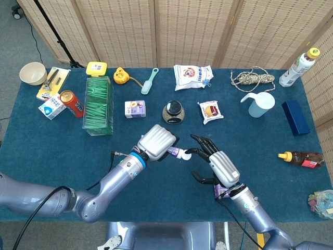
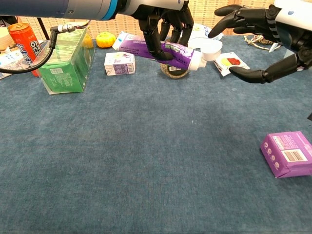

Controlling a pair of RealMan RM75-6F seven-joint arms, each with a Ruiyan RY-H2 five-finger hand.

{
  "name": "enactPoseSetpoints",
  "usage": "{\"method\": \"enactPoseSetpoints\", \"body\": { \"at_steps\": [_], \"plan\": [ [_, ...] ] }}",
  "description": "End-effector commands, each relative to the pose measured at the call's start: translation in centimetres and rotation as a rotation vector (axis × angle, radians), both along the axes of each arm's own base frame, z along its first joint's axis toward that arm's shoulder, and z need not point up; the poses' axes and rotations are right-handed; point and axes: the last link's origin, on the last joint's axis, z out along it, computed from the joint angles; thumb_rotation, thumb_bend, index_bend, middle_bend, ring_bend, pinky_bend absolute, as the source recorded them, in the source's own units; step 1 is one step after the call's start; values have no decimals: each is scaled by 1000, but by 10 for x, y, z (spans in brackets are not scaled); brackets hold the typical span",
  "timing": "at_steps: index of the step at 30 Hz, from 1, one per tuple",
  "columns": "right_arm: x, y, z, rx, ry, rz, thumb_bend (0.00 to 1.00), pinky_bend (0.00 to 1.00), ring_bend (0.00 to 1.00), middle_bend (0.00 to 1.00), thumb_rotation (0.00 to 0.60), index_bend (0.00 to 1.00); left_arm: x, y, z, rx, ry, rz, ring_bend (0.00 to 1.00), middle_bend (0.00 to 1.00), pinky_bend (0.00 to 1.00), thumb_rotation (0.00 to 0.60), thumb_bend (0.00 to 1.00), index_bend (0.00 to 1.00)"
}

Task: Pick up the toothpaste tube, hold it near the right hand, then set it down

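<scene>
Holding: the left hand [image 2: 163,22] grips the toothpaste tube [image 2: 161,48] around its middle, fingers curled over and under it, above the blue table [image 2: 146,161].
Purple box: it lies flat on the cloth at the near right [image 2: 287,153], label side up, below the right hand's wrist and partly hidden by it in the head view.
Toothpaste tube: lifted off the table, tilted slightly, its white cap [image 2: 210,49] pointing toward the right hand.
Right hand: it [image 2: 265,34] holds nothing, fingers spread and thumb held low; its fingertips [image 1: 193,139] reach just beside the cap in the head view [image 1: 184,154].
Small carton: white and purple [image 2: 119,63], standing on the table behind the tube.
Round jar: dark, partly hidden behind the tube [image 1: 173,112].
Green box: clear-sided, upright at the left [image 2: 61,58], with a red can [image 2: 22,36] beside it.
Snack packet: flat on the cloth [image 1: 210,111], beyond the right hand.
Far edge: a white bag [image 1: 193,77] and a coil of rope [image 1: 252,79].
</scene>
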Motion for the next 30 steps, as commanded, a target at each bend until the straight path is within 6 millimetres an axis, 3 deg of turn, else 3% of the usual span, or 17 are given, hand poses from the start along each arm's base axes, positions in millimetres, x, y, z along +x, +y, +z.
{"method": "enactPoseSetpoints", "body": {
  "at_steps": [1,30],
  "plan": [
    [-1,0,-1,0,9,-3,390,0,0,0,600,252,0,0,0,-3,-3,5,473,526,538,600,514,517],
    [4,-3,-12,26,20,2,391,0,0,0,600,255,-6,-5,6,26,-103,-15,478,534,538,600,514,517]
  ]
}}
